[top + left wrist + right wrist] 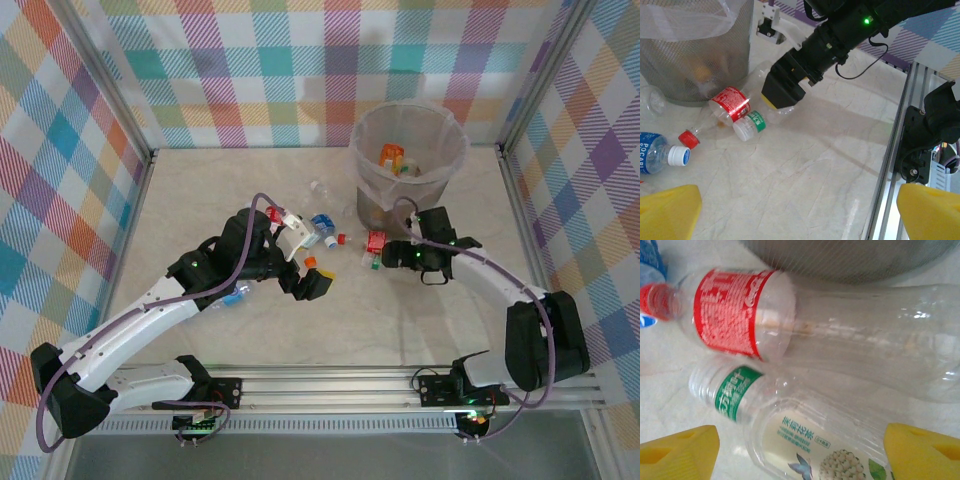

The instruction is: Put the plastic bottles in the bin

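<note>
- Currently R gripper (800,452) w/ jaws apart, one each side of green-label bottle (765,410), not clamped on it
- Red-label bottle (735,310) lies touching that one, both on table (805,165) just beside bin (455,150) base
- L gripper (800,212) spread wide, nothing in it, over the table nr blue-label bottle (655,150)
- Several bottles (392,156) already inside bin, incl an orange one

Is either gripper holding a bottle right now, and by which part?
Nothing is held yet. The left gripper is open and empty. The right gripper is open, straddling the body of the green-labelled bottle, with a gap beside one finger.
</note>
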Robot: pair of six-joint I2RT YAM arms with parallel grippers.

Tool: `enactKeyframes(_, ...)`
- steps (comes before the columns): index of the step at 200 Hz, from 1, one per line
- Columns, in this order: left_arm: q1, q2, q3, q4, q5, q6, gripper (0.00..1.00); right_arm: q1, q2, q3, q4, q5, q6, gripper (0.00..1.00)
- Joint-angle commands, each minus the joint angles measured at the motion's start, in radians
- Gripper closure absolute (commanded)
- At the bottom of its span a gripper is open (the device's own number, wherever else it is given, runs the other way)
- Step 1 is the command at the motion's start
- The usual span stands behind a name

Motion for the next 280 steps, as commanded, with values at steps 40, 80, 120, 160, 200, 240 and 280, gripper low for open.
enactKeyframes(40,-0.011,-0.009,-0.008,0.020,0.007,0.008,0.00,0.212,-0.108,0.025,-0.270,0.023,0.136,0.15)
enactKeyframes(80,-0.011,-0.014,-0.008,0.019,0.009,0.012,0.00,0.243,-0.151,0.061,-0.351,0.049,0.072,0.15)
enactKeyframes(120,-0.010,-0.017,-0.011,0.017,0.011,0.012,0.00,0.242,-0.043,0.112,-0.380,0.138,0.056,0.16)
enactKeyframes(160,-0.011,-0.012,-0.012,0.017,0.030,0.019,0.00,0.242,0.065,0.170,-0.398,0.137,-0.028,0.15)
enactKeyframes(200,-0.010,-0.014,-0.014,0.014,0.027,0.025,0.00,0.242,0.143,0.176,-0.347,0.148,-0.046,0.14)
enactKeyframes(240,-0.011,-0.013,-0.014,0.010,0.021,0.028,0.00,0.243,0.200,0.172,-0.314,0.153,-0.061,0.18)
enactKeyframes(280,-0.009,-0.004,-0.011,0.008,0.020,0.030,0.00,0.247,0.223,0.191,-0.309,0.152,-0.068,0.27)
